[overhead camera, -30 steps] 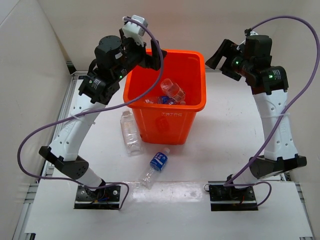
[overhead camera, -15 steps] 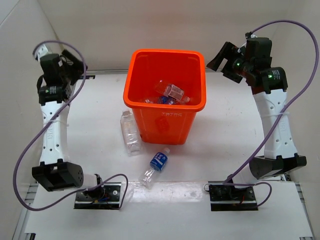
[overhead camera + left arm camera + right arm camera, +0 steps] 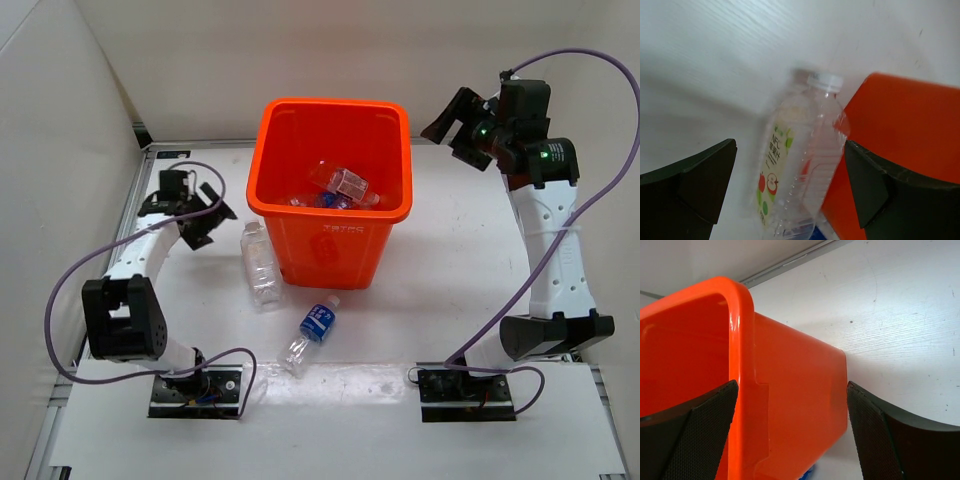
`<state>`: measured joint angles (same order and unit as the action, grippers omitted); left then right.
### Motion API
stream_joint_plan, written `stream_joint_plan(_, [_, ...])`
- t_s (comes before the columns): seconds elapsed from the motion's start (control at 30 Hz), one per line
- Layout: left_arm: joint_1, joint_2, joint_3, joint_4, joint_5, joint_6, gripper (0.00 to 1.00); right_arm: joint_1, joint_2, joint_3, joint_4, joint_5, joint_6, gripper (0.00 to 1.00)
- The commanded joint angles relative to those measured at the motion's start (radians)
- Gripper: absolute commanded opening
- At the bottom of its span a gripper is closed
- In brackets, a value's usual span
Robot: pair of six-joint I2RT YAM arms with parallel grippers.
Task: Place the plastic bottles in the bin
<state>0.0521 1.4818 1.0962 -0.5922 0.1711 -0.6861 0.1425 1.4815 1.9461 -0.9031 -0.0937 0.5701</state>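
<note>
One apple-labelled plastic bottle is being framed just ahead of the spread left gripper, the bin close beside it; its wall is risking being pinched too. Beyond, the right gripper is being held spread.

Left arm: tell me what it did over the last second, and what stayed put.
The left gripper left the rim of the bin, swung out left, then came down toward the table, open, facing the bottle beside the bin. Nothing grasped. Bin, that bottle, the blue-labelled bottle and the open right gripper barely moved.
</note>
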Motion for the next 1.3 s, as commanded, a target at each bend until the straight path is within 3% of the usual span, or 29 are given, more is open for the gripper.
stream_joint_plan(0.0, [-0.089, -0.002, 0.011, 0.014, 0.002, 0.08, 1.0, -0.015, -0.033, -0.01, 0.04, -0.017, 0.005, 0.9])
stream_joint_plan(0.3, [-0.222, 0.103, 0.033, 0.025, 0.001, 0.079, 1.0, -0.026, -0.02, -0.015, 0.046, -0.035, 0.014, 0.9])
stream_joint_plan(0.97, [-0.288, 0.226, -0.035, 0.088, 0.048, 0.074, 1.0, -0.11, -0.032, -0.07, 0.04, -0.067, 0.025, 0.9])
stream_joint_plan(1.1, [-0.288, 0.19, -0.087, 0.106, 0.064, 0.08, 0.87, -0.11, -0.023, -0.078, 0.049, -0.08, 0.039, 0.9])
stream_joint_plan(1.27, [-0.29, 0.124, -0.119, 0.118, 0.054, 0.134, 0.52, -0.115, 0.005, -0.075, 0.059, -0.116, 0.056, 0.9])
